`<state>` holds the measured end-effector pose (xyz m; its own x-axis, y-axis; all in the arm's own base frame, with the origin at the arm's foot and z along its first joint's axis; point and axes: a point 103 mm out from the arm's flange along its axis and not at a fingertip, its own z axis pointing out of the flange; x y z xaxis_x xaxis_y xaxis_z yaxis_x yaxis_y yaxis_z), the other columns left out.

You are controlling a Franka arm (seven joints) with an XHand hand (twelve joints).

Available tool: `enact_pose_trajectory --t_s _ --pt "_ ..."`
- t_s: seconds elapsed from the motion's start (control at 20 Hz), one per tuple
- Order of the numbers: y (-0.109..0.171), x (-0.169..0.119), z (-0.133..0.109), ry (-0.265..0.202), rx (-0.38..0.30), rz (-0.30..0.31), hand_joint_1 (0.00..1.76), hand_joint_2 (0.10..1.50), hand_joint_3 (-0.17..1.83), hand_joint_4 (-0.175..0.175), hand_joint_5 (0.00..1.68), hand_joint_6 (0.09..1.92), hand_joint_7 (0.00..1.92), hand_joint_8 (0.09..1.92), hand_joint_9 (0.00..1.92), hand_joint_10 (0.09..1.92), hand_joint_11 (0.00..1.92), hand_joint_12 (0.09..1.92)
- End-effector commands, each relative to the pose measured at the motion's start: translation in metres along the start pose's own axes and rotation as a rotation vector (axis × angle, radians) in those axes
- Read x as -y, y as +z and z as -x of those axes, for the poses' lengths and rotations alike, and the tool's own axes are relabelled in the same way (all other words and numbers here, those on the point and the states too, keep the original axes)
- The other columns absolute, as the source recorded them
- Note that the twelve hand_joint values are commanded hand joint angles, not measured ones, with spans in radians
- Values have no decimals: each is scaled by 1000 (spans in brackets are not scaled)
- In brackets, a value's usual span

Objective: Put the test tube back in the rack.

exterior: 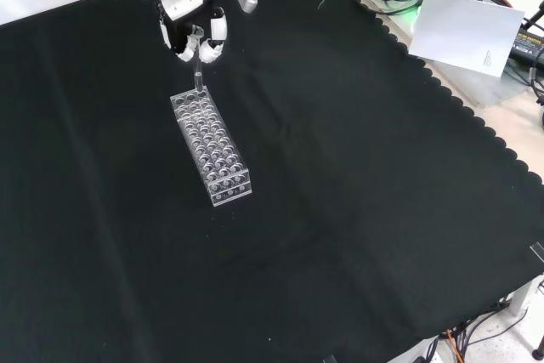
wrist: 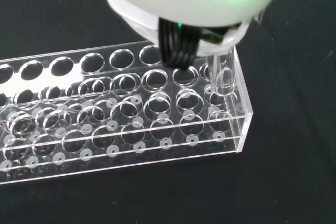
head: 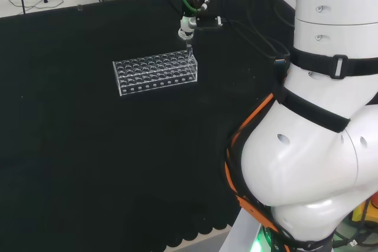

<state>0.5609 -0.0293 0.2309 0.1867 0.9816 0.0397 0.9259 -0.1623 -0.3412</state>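
From the front view I saw the hand (exterior: 194, 33) with its fingers curled in, pinching the top of the test tube (exterior: 198, 71). The tube hung upright, its lower end at the far end row of the clear rack (exterior: 212, 149); the wrist view showed the tube (wrist: 222, 72) at a corner hole. I could not tell how deep it sat. The black cloth (exterior: 357, 210) lay bare all round the rack, edges well off.

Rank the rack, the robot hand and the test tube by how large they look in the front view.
1. rack
2. robot hand, nearly as large, though it stands higher and nearer the camera, so this is unsure
3. test tube, a thin sliver
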Motion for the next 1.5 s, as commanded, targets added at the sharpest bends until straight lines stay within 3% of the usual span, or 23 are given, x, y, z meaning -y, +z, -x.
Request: enact_pose_trajectory --t_s 0.05,1.5 --pt "8 3 3 -18 1 -29 1332 506 887 -175 1320 652 1374 665 1559 807 1298 1041" --pt "27 -1 -12 -20 8 -73 1332 506 887 -175 1320 651 1374 664 1558 806 1296 1041"
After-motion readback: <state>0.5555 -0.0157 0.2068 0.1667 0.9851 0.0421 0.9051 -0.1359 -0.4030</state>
